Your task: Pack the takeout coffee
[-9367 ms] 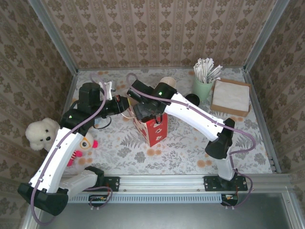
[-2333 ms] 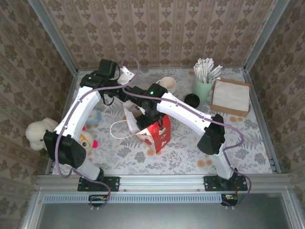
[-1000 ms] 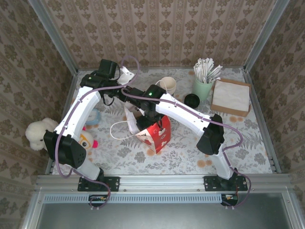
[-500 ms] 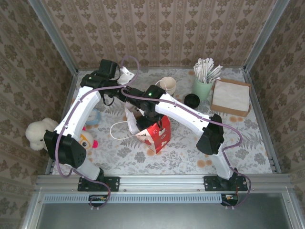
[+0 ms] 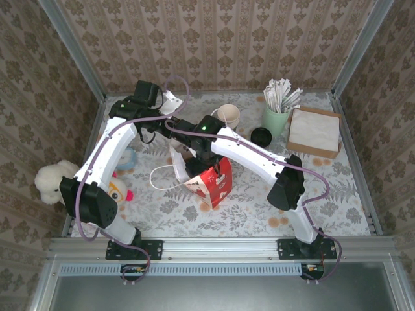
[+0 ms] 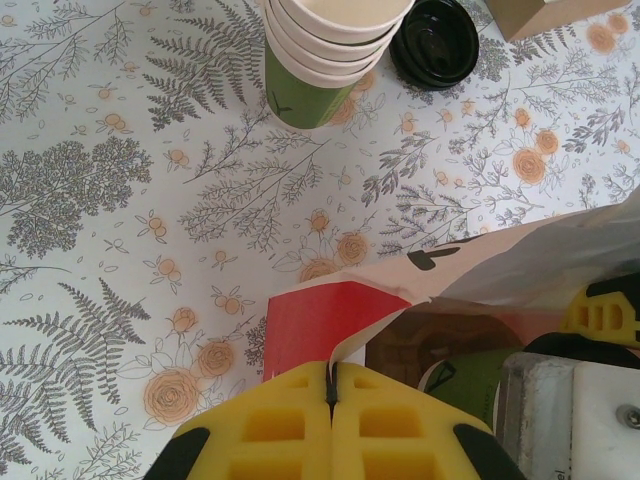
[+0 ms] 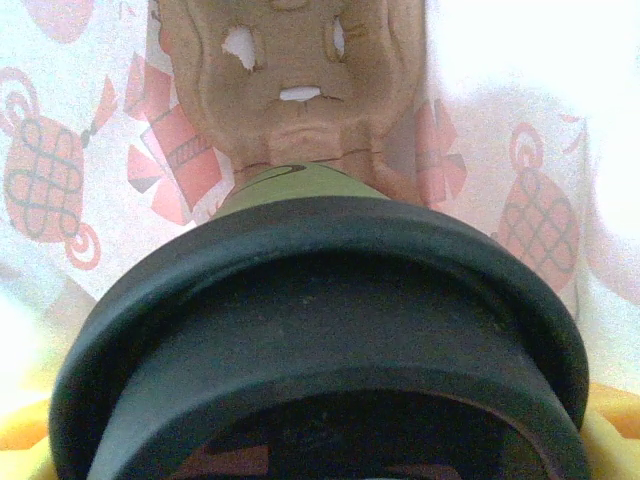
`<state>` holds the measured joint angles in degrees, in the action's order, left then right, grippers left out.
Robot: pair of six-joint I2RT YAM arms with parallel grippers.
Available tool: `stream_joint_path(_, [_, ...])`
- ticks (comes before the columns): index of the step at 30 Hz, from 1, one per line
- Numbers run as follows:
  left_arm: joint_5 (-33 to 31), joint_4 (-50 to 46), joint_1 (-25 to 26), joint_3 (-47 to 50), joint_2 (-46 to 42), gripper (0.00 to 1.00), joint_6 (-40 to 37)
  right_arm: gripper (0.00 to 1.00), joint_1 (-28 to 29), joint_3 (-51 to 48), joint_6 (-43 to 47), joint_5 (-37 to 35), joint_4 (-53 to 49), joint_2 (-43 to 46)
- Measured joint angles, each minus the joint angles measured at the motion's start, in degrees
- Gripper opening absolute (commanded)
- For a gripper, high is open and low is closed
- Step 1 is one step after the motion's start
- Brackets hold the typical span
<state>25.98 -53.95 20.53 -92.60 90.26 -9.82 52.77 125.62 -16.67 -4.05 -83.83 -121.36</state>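
Observation:
The takeout coffee (image 7: 320, 330), a dark green cup with a black lid, hangs inside the red and white paper bag (image 5: 213, 184), above a brown cardboard carrier (image 7: 290, 80) at the bag's bottom. My right gripper (image 7: 320, 445) is shut on the cup, its yellow fingertips (image 7: 612, 432) showing at the lid's sides. In the top view that gripper (image 5: 196, 159) reaches down into the bag's mouth. My left gripper (image 6: 331, 385) is shut on the bag's white rim (image 6: 375, 325) and holds the mouth apart. The green cup wall (image 6: 470, 385) shows inside the bag.
A stack of unlidded cups (image 5: 227, 115) and a loose black lid (image 5: 260, 136) stand behind the bag. A mint cup of wrapped sticks (image 5: 275, 115) and a napkin stack (image 5: 314, 131) sit back right. A plush toy (image 5: 55, 181) lies left. The bag's handle loop (image 5: 162, 176) lies on the table.
Since the oldest frame my left arm has swung to the back and the bag leans over, its handle loop on the table. Nothing has visibly moved in the last second.

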Motion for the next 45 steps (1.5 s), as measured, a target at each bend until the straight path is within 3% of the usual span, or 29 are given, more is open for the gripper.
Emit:
stream_joint_path(2, [0.00,0.02,-0.09,0.00,0.00,0.01,-0.02,0.65,0.00,0.00,0.00,0.00,0.11,0.24])
stream_joint_path(4, [0.04,0.02,-0.50,0.00,-0.02,0.32,0.04,0.64,0.00,0.00,-0.02,0.00,0.24,0.42])
stream_joint_path(11, [-0.44,-0.46,-4.85,3.23,-6.67,0.83,5.79,0.64,-0.02,0.00,-0.04,0.04,0.31,0.46])
stream_joint_path(13, [-2.60,-1.88,-5.81,4.72,-12.00,0.86,8.55,0.65,-0.02,0.00,-0.11,0.07,0.33,0.46])
stream_joint_path(18, [-6.58,-8.90,-3.28,7.93,-28.63,0.85,15.41,0.65,-0.02,0.00,-0.22,0.28,0.33,0.46])
stream_joint_path(22, [-6.82,-15.93,0.98,16.02,-40.68,0.83,20.59,0.65,-0.02,0.00,-0.20,0.26,0.33,0.46])
stream_joint_path(26, [-6.95,-17.86,3.54,23.87,-43.93,0.78,25.07,0.65,-0.02,0.11,-0.17,0.24,0.31,0.46])
stream_joint_path(29, [-6.91,-14.69,3.85,28.02,-43.45,0.68,27.63,0.65,0.00,0.22,-0.15,0.20,0.26,0.46])
stream_joint_path(30, [-6.93,-13.14,3.85,28.98,-43.06,0.60,28.22,0.65,0.00,0.22,-0.17,0.20,0.26,0.46])
stream_joint_path(34, [-7.91,-8.48,3.87,30.60,-41.75,0.08,30.05,0.65,0.00,0.22,-0.17,0.17,0.28,0.48])
stream_joint_path(35, [-8.04,-7.82,3.87,30.64,-41.64,0.00,30.23,0.65,0.00,0.22,-0.17,0.17,0.28,0.48])
stream_joint_path(45, [-2.64,-4.42,3.87,28.61,-46.49,0.03,30.25,0.64,0.42,0.22,-0.17,-0.61,1.07,0.48])
